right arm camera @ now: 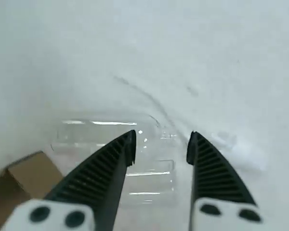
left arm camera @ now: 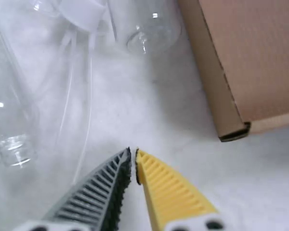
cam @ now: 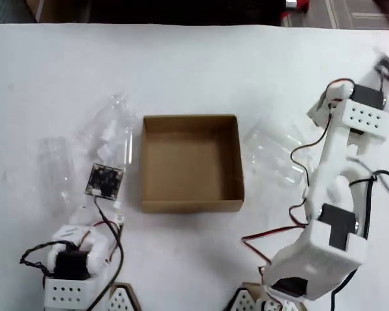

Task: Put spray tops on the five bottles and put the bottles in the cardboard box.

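Cardboard box: sitting open-topped on the surface. Left bottles: lying just left of the box. Right bottles: lying near its right wall. Left end effector: fingers pressing together near a box corner. Right end effector: hanging over the right bottles, fingers standing apart.

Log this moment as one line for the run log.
left gripper shut, empty | right gripper open toward clear bottles | cardboard box empty
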Available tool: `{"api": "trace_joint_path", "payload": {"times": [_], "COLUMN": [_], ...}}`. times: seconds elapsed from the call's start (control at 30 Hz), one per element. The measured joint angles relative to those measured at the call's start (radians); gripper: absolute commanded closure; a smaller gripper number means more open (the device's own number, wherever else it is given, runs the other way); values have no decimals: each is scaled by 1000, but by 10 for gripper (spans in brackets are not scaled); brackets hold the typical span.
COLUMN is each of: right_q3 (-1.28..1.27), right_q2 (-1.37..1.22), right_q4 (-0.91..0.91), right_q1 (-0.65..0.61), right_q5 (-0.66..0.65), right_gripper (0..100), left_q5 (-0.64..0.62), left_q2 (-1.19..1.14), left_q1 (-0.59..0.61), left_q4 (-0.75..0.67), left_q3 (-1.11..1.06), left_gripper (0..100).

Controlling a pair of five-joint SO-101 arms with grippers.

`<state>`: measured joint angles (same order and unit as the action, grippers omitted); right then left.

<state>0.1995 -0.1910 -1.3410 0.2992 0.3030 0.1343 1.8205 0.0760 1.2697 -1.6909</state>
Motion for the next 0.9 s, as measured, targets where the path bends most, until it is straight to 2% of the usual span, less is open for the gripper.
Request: {"api": "trace_joint_path", "payload": {"times": [0.13,0.33,0.6,0.9], "right_q3": [3,8,160,180], "right_q2": [5,-163,-381,-327], "right_q4": [-11,-11,-9,-120], "right_q1": [-9,-9,35,43], "right_q5": [-325,-684,-838,-1148], "right_gripper": [840,839,839,839], "left_q5": [0,0,0,0], "left_q2": [0,0,0,0], "left_q1": [0,0,0,0], "left_q4": [0,0,0,0], "left_q3": [0,0,0,0], "left_gripper": [976,976,976,976]}}
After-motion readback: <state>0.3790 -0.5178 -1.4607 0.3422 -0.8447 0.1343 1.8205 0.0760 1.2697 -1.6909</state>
